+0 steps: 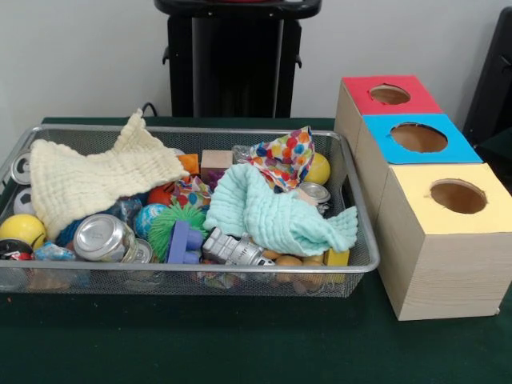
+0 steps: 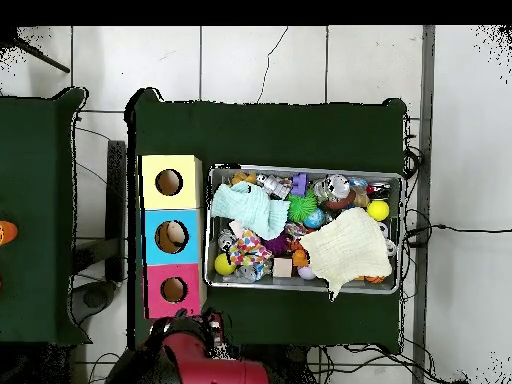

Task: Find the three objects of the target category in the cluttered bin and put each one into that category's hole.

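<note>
In the front view the bin lies on the left of the green surface, packed full. At its left end the cream cloth drapes over balls and a can. Past the middle, the mint cloth covers a good part of the heap. Just behind it, against the far wall, one dotted cloth stands up in a peak, touching the mint cloth's edge; a second dotted piece peeps out between the two plain cloths. I can't find a third; I'd guess it is buried. On the right stand three cubes, and the hole I want is in the yellow one, nearest the front camera.

The arm is drawn back: overhead shows only its red body at the surface's edge, so I cannot tell whether the claw is apart or together.

My plan: come down on the peaked cloth first, pinch its top fold only, keep clear of the mint cloth so it isn't dragged along, then lift high before crossing to the yellow cube
</note>
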